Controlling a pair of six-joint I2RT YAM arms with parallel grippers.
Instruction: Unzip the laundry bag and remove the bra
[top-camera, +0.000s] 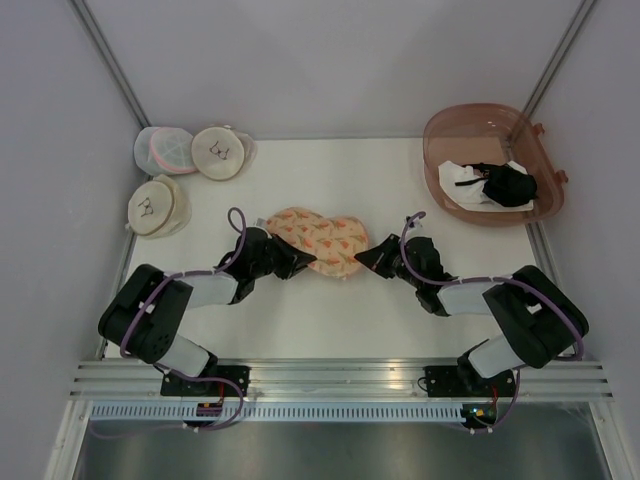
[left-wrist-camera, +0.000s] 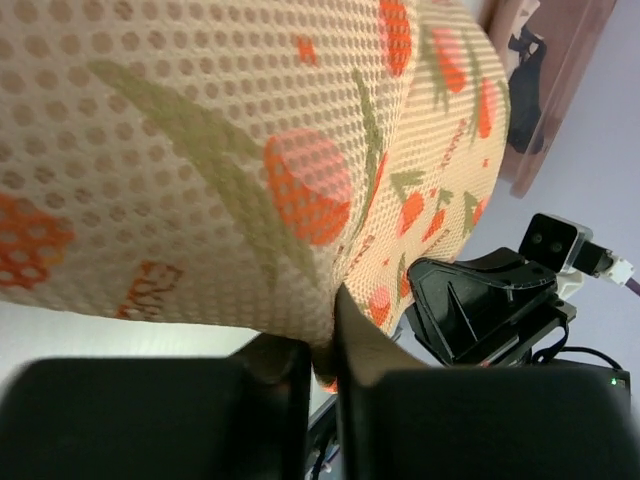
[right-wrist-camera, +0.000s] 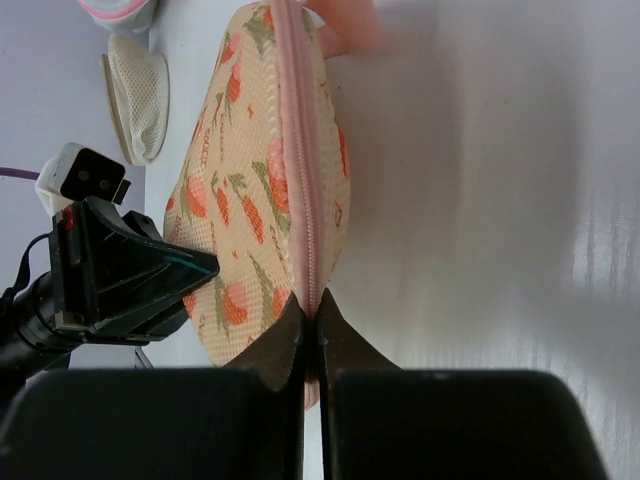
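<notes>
The laundry bag (top-camera: 320, 240) is a peach mesh pouch with orange carrot prints, lying mid-table between both arms. My left gripper (top-camera: 300, 263) is shut on the bag's near edge; in the left wrist view the mesh (left-wrist-camera: 240, 160) fills the frame and is pinched between my fingers (left-wrist-camera: 365, 350). My right gripper (top-camera: 362, 260) is shut on the bag's right end; in the right wrist view it pinches the pink zip seam (right-wrist-camera: 305, 220) at its near end. The zip looks closed. The bra is hidden.
Three round pouches (top-camera: 190, 150) lie at the far left. A brown translucent basket (top-camera: 440, 135) at the far right holds a white cloth (top-camera: 460, 180) and a black garment (top-camera: 508, 185). Grey walls close in on both sides.
</notes>
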